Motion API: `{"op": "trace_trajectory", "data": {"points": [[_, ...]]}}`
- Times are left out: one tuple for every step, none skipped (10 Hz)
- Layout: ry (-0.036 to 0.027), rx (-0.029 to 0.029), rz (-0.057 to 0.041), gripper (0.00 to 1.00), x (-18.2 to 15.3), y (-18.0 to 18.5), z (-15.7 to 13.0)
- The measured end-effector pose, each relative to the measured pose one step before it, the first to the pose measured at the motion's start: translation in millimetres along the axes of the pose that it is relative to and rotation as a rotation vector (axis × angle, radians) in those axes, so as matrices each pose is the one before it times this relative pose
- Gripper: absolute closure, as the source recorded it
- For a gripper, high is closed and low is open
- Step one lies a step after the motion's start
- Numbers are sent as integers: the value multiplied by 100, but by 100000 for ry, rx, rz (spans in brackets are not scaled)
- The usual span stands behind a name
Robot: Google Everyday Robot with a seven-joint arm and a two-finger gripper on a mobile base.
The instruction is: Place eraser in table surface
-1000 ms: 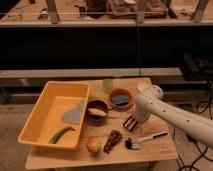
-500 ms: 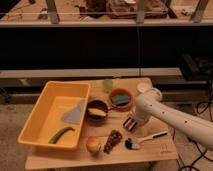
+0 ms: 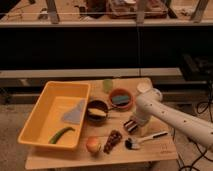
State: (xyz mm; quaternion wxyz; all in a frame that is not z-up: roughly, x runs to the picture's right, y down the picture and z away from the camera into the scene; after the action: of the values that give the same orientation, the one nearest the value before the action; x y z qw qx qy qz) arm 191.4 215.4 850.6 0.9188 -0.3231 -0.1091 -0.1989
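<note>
My white arm reaches in from the right, and my gripper (image 3: 132, 123) points down over the right middle of the tan wooden table surface (image 3: 160, 150). It is closing on the eraser (image 3: 130, 126), a small block with dark, white and reddish stripes. The eraser is at or just above the tabletop, between the dark bowl and the brush. I cannot tell whether it touches the wood.
A yellow tray (image 3: 35, 122) on the left holds a grey wedge (image 3: 75, 114) and a green pod (image 3: 61, 134). Nearby are a dark bowl (image 3: 96, 110), an orange bowl (image 3: 121, 98) with a blue-green pad, a green cup (image 3: 108, 85), an apple (image 3: 93, 145), a brown bumpy wedge (image 3: 114, 141) and a brush (image 3: 145, 139).
The arm has come down slightly, bringing the gripper a little lower toward the table. Nothing else has moved.
</note>
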Motion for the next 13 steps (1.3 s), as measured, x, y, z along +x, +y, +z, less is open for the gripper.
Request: {"op": "trace_trajectory", "data": {"points": [[31, -101, 33, 76, 11, 18, -79], [-141, -42, 253, 86, 16, 72, -114], [106, -128, 159, 96, 95, 148, -129], [109, 24, -35, 100, 56, 26, -71], [105, 205, -185, 100, 9, -99, -39], [167, 169, -168, 100, -7, -114, -61], [56, 1352, 303, 100, 66, -314, -517], [304, 1641, 1010, 100, 342, -377, -890], [-16, 2762, 1993, 100, 482, -713, -1899], [-161, 1819, 1329, 100, 239, -607, -1586], [-194, 2458, 1606, 100, 315, -899, -2525], [-169, 1784, 1845, 100, 390, -684, -2354], [-330, 3140, 2794, 100, 613, -992, -2722]]}}
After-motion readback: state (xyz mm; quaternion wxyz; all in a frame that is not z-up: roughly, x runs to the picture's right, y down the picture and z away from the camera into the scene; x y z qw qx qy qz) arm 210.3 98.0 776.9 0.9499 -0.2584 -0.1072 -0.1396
